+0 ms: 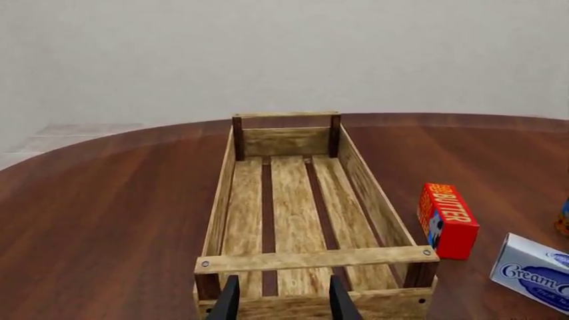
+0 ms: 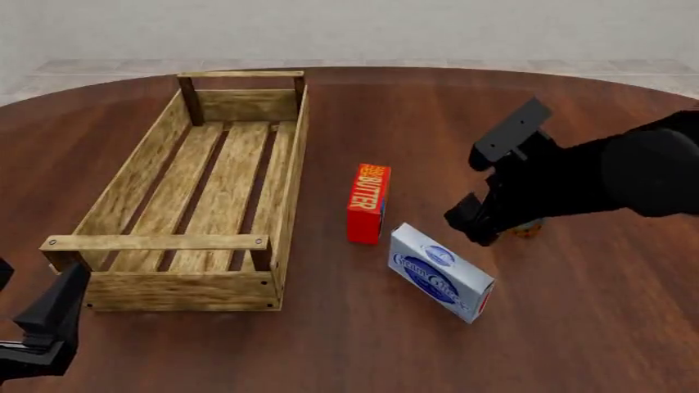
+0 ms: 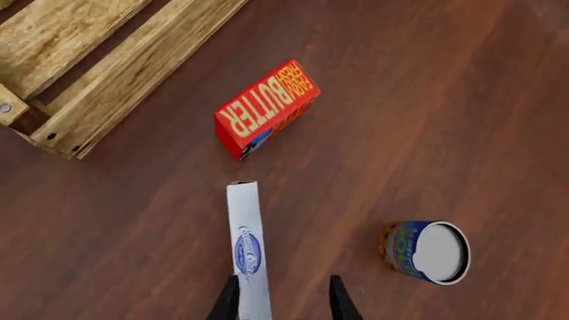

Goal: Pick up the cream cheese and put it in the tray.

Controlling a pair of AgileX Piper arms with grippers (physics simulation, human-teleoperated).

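cream cheese [image 2: 440, 273] lies on the table [image 2: 568, 327] beside the butter box [image 2: 368, 203]; right gripper [image 3: 282, 297] spread above it, left gripper [image 1: 282, 300] spread by the tray [image 2: 286, 205].

The table [image 2: 361, 344] is finished in dark reddish wood with a smooth, faint sheen. The tray [image 2: 286, 196] is built of pale, rough-grained wood slats, with darker corner posts. The cream cheese [image 2: 440, 273] and the butter box [image 2: 368, 203] look like smooth printed card. The can [image 3: 427, 252] shows a glossy blue label and a pale lid.
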